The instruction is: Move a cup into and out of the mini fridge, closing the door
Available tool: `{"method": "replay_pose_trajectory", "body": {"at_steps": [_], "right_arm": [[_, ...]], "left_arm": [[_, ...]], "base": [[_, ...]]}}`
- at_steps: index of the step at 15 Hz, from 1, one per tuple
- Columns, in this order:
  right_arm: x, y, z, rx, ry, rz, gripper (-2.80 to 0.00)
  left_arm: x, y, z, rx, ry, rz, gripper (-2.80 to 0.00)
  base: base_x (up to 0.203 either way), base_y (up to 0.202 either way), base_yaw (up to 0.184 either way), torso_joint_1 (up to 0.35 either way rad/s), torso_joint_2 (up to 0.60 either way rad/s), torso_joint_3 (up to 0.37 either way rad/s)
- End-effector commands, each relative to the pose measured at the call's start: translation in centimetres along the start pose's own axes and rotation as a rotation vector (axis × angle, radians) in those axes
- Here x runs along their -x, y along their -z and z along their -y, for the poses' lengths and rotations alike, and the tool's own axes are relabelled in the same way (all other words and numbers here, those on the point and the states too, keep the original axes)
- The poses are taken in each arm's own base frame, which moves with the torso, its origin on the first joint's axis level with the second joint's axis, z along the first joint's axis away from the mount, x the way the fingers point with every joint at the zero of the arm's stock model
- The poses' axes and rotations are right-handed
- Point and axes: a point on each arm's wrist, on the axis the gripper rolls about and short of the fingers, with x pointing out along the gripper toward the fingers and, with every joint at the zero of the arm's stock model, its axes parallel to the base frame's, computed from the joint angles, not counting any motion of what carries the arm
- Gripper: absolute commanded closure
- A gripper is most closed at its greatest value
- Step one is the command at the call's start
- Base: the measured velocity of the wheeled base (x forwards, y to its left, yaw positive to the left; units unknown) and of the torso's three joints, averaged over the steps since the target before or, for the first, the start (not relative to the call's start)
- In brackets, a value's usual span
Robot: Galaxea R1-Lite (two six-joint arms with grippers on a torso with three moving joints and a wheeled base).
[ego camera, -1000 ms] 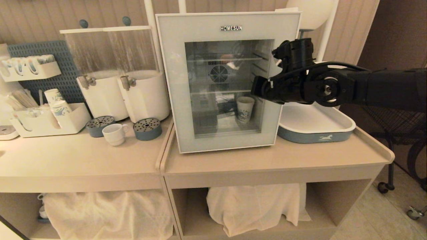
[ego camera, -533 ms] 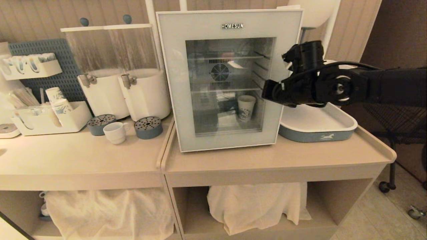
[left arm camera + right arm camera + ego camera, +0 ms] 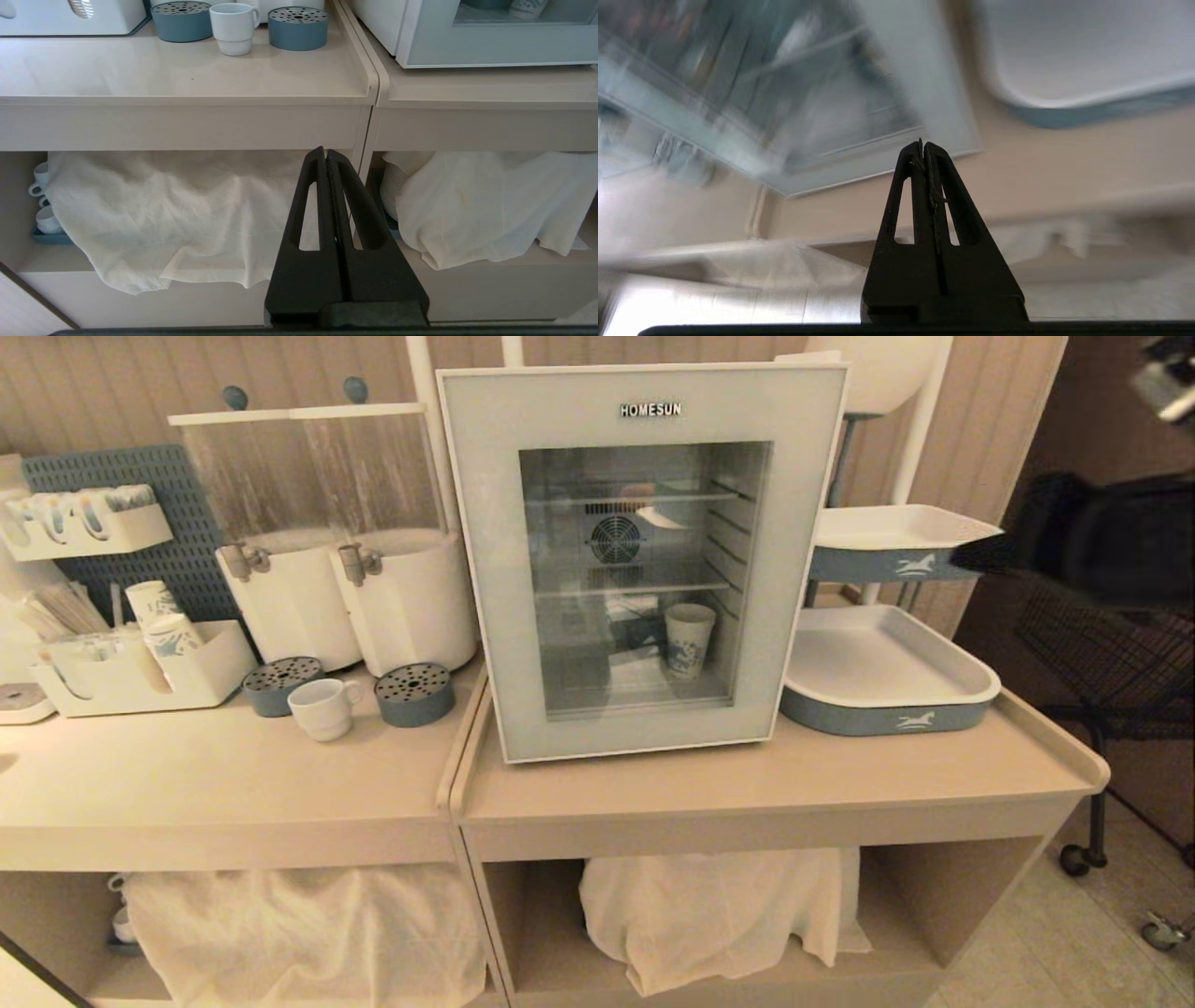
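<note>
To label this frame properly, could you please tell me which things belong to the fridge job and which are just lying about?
Job: fridge, door (closed), white cup, right gripper (shut, facing door).

Lying about: left gripper (parked low, shut), dispensers, drip trays, serving trays, paper cups, cloths.

A café-style self-serve drinks station: twin drink dispensers left of the mini fridge, paper cups further left, serving trays on its right.

The right arm has swung away from the door — rightward.
</note>
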Motion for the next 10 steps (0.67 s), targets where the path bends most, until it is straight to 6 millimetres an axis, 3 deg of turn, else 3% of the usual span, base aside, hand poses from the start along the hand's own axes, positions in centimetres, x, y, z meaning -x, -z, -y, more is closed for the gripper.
{"method": "replay_pose_trajectory", "body": {"at_steps": [1,4,6,8,10], "right_arm": [[10.4,-0.6,3.0,-0.068,0.018,0.191,0.0],[19.5,3.0,6.5,-0.177,0.107,0.32,0.0],[24.2,7.3,8.2,-0.243,0.165,0.389,0.0],[27.2,12.1,8.8,-0.289,0.236,0.436,0.0],[28.2,15.9,9.0,-0.325,0.267,0.32,0.0]], "left_arm": [[0.0,0.0,0.0,0.0,-0.001,-0.001,0.0],[0.0,0.0,0.0,0.0,-0.001,-0.001,0.0],[0.0,0.0,0.0,0.0,-0.001,-0.001,0.0],[0.0,0.0,0.0,0.0,-0.001,-0.001,0.0],[0.0,0.0,0.0,0.0,-0.001,-0.001,0.0]], "base": [[0.0,0.0,0.0,0.0,0.0,0.0],[0.0,0.0,0.0,0.0,0.0,0.0],[0.0,0.0,0.0,0.0,0.0,0.0],[0.0,0.0,0.0,0.0,0.0,0.0],[0.0,0.0,0.0,0.0,0.0,0.0]]}}
